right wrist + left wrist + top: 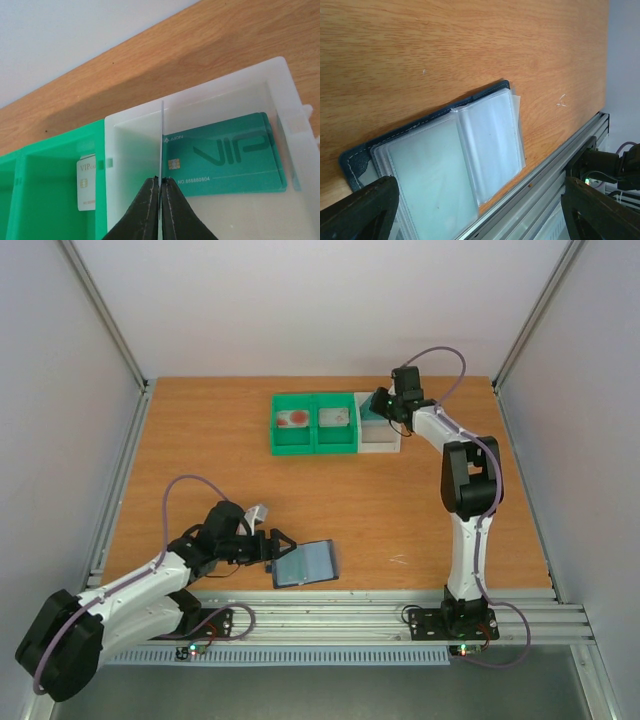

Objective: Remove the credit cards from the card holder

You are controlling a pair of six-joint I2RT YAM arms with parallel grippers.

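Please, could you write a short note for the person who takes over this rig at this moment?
Left gripper: open, at the holder, which lies open by the near edge.
Right gripper: shut on a thin card, edge-on over the white bin.
Done: teal card lies in the white bin; one card in each of the two green bins.
To do: drop the held card; check the holder's sleeves, I cannot tell if they are empty.

Bench (pixel 200 470), wallet, three bins.
Open wallet (pixel 308 563) lies at the left claw's (pixel 277 552) tips; white bin (pixel 380 448) sits under the right claw (pixel 378 406), two green bins beside it.
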